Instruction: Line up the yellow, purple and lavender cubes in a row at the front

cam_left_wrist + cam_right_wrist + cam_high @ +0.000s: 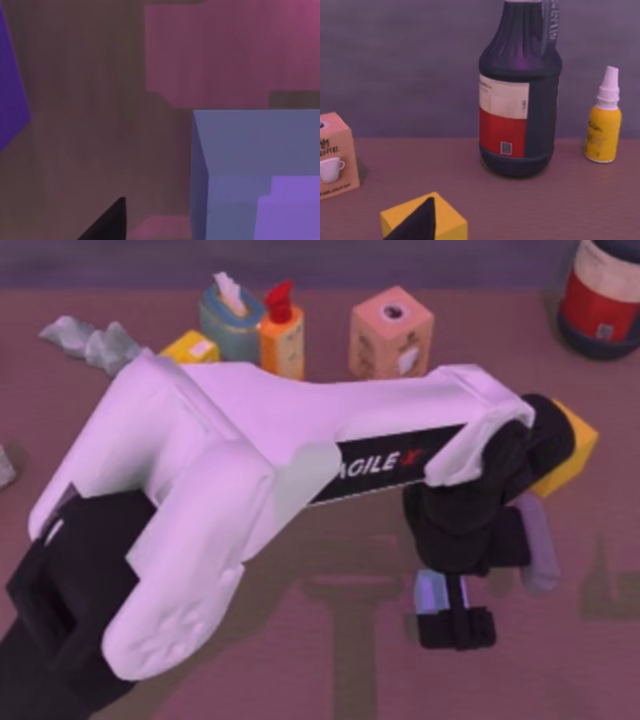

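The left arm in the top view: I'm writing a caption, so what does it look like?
The left arm has bulky, rounded white shells and a black strip printed AGILEX in white with a red X. Its wrist and two-finger left gripper are matte black and blocky. No cables show.

The yellow cube [447,220] looks smooth and dull. The big dark jug [520,95] beside it is shiny plastic with a paper label. The table [300,640] looks like dull wood.
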Controlling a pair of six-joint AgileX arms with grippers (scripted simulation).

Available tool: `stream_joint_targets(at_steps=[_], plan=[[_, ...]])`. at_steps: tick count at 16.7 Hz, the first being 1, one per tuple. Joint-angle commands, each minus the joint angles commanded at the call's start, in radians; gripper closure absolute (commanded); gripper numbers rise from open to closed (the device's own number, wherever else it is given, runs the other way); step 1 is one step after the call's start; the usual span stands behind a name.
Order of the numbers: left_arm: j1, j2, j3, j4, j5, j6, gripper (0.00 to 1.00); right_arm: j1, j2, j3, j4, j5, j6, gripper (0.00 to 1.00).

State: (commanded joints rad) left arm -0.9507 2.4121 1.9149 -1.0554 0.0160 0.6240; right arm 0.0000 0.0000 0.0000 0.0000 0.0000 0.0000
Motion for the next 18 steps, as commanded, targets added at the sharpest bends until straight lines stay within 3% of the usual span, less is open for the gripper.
stream_joint_targets(at_steps=[6,13,18], plan=[[0.003,-0.002,0.017,-0.018,0.0,0.001,0.0,0.0,0.0,0.0,0.0,0.0,0.0,0.0],[0.022,-0.051,0.183,-0.236,-0.001,0.0,0.0,0.0,0.0,0.0,0.0,0.0,0.0,0.0],[0.017,-0.05,0.185,-0.237,-0.001,0.0,0.0,0.0,0.0,0.0,0.0,0.0,0.0,0.0]])
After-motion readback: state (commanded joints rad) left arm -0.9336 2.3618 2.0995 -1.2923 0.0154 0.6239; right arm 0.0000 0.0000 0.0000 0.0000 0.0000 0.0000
